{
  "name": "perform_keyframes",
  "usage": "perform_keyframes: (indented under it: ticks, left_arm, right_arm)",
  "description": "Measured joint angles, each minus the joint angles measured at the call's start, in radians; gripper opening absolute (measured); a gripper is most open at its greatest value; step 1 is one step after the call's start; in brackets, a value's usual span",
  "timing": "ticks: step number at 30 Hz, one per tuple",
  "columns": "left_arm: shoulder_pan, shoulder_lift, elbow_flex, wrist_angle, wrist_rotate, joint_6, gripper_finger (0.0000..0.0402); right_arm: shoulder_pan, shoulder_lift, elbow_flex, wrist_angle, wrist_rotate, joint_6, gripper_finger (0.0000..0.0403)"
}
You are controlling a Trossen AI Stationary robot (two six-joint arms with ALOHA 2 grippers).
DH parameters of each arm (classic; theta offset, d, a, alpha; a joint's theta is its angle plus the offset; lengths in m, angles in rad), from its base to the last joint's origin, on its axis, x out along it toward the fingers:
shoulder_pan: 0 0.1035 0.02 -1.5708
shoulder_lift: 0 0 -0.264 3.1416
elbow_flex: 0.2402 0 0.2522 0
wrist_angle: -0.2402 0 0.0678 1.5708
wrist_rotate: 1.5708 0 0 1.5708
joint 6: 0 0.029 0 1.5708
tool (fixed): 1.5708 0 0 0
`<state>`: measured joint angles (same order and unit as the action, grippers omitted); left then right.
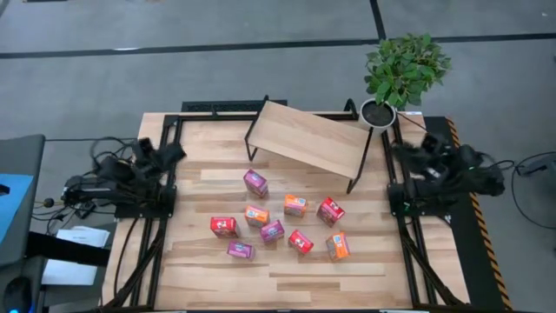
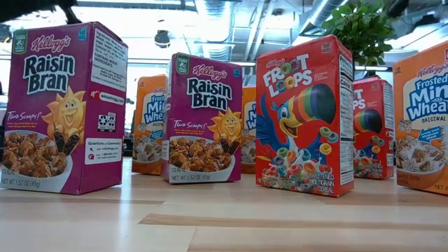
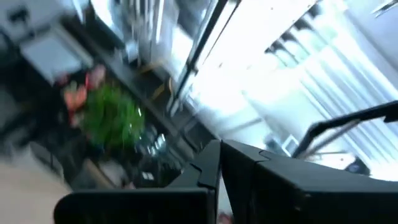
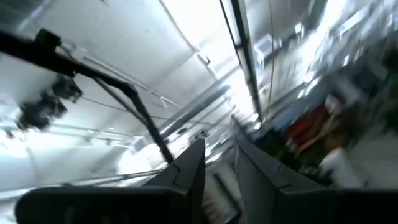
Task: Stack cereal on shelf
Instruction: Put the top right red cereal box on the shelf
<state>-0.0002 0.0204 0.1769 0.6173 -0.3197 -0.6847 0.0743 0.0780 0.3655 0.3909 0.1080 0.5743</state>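
Nine cereal boxes (image 1: 287, 222) mid-table, shelf (image 1: 307, 138) beyond; left jaws clenched, right's part open.

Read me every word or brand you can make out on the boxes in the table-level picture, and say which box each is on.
"Kellogg's Raisin Bran", "Two Scoops!": near purple box.
"Kellogg's Raisin Bran", "Two Scoops!": second purple box.
"Froot Loops": red box.
"Frosted Mini Wheats", cut off at the picture's edge, and "Original": orange box on the right.
"Mini Wheats", partly hidden: orange box behind.
Net weights, nutrition panels and side print: too small to read reliably.
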Motion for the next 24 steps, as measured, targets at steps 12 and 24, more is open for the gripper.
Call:
perform_keyframes:
  ticks: [12, 24]
  left_arm:
    - [0.000, 0.342, 0.395, -0.151, 0.181, 0.293, 0.0139]
    - [0.000, 0.598, 0.695, -0.534, 0.440, 0.255, 0.0241]
  right_arm:
    - [0.000, 0.439, 0.491, -0.329, 0.001, -0.268, 0.0260]
    - [0.106, 0.891, 0.953, -1.120, -0.002, -0.052, 0.0263]
